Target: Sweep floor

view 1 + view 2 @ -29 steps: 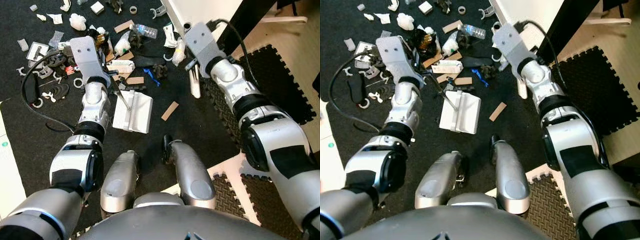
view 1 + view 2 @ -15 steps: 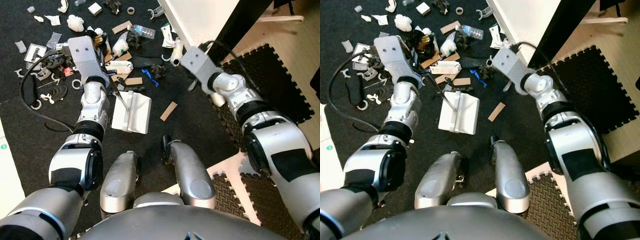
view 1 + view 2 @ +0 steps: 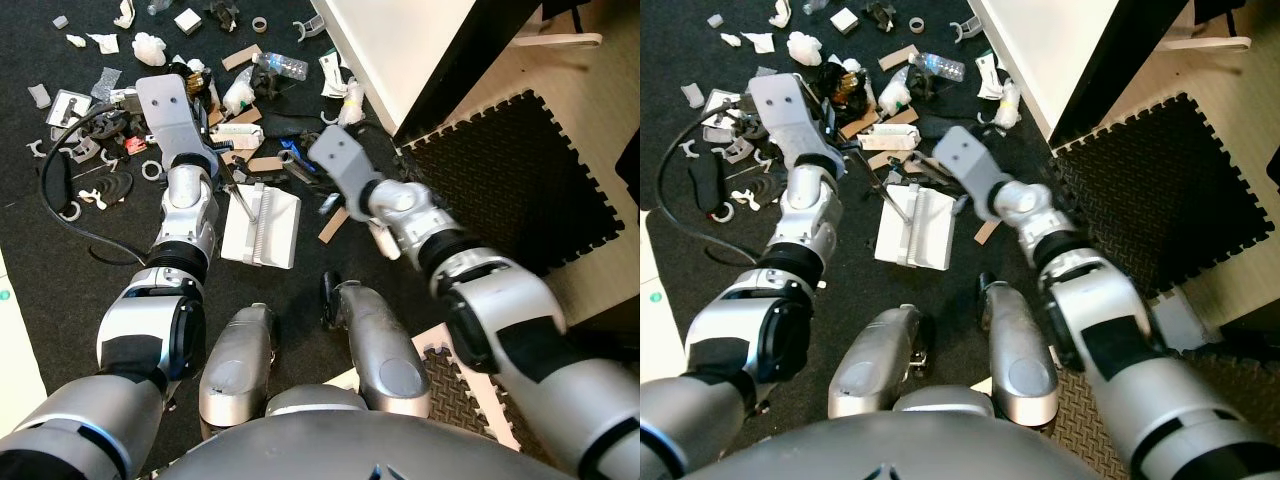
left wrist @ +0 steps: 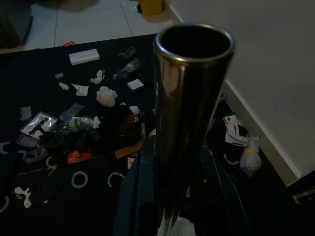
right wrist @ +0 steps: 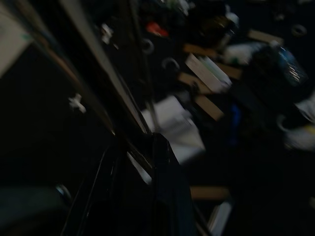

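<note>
Floor: you are looking down at a black carpeted floor point(image 3: 60, 290) strewn with litter: cardboard strips, white crumpled paper, white plastic rings, a clear plastic bottle point(image 3: 283, 65).
Dustpan: the white ribbed plastic dustpan point(image 3: 262, 229) lies flat on the carpet just ahead of the robot's silver legs, with the litter pile beyond it.
Handle: a thin metal rod point(image 3: 232, 187) slants from the dustpan up to your left gripper; in the left wrist view it reads as a shiny metal tube point(image 4: 189, 113) running between the black fingers point(image 4: 138, 196).
Left gripper: your left gripper point(image 3: 214, 158) is clamped around that rod, over the near edge of the litter.
Right gripper: your right gripper point(image 3: 322, 205) reaches across, just right of the dustpan and beside a brown cardboard strip point(image 3: 330, 226). You cannot tell how wide its fingers stand; the right wrist view is dark and blurred.
Surroundings: a white wall panel point(image 3: 400, 50) stands at upper right, with dark foam puzzle mats point(image 3: 500, 180) to the right.
</note>
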Tool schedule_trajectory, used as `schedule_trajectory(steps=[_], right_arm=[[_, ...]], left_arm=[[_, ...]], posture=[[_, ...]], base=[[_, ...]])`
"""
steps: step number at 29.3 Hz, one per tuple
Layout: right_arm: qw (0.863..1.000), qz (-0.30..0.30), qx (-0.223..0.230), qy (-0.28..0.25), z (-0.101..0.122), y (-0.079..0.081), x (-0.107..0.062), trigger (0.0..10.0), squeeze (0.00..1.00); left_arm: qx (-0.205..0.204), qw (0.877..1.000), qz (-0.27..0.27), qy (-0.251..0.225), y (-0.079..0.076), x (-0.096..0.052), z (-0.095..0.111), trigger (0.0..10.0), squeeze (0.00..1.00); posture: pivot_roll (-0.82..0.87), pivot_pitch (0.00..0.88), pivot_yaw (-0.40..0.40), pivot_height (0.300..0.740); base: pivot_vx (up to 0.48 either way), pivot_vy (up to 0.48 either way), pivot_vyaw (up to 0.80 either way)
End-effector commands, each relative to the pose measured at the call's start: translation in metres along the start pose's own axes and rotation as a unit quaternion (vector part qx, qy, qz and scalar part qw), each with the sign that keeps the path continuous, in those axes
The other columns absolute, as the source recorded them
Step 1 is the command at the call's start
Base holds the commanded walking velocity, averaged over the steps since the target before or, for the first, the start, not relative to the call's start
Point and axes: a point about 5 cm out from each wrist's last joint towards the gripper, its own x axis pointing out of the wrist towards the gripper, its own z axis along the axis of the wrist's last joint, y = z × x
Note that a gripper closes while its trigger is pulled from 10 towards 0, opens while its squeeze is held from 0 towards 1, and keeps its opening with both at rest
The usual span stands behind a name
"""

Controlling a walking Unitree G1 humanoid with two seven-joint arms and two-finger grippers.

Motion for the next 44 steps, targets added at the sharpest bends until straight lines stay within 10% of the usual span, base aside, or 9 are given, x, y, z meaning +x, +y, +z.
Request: schedule_trajectory(steps=[1,13,21,32,44], right_arm=[[0.999,0.023,0.038,-0.020,-0.001,0.013,0.004,10.0,0.00],[0.984,0.057,0.037,-0.162,0.039,0.036,0.014,10.0,0.00],[0.943,-0.035,0.121,-0.308,0.087,-0.021,-0.010,10.0,0.00],[0.959,-0.216,-0.031,-0.180,0.054,-0.102,-0.064,10.0,0.00],[0.947,-0.303,0.047,-0.094,0.019,-0.110,-0.068,10.0,0.00]], left_arm=[[0.011,0.997,0.020,0.078,0.012,-0.014,-0.035,10.0,0.00],[0.010,0.997,0.027,0.077,0.016,-0.015,-0.036,10.0,0.00],[0.008,0.997,0.025,0.078,0.015,-0.016,-0.038,10.0,0.00],[-0.001,0.998,0.027,0.061,0.015,-0.016,-0.033,10.0,0.00],[0.040,0.998,0.045,0.031,0.017,-0.014,-0.024,10.0,0.00]], posture=[[0.07,0.210,-0.026,0.740],[0.07,0.198,-0.033,0.740],[0.07,0.192,-0.038,0.740],[0.05,0.194,-0.036,0.740],[0.07,0.187,-0.024,0.740]], base=[[0.000,0.000,0.00],[0.000,0.000,0.00],[0.000,0.000,0.00],[0.000,0.000,0.00],[0.000,0.000,0.00]])
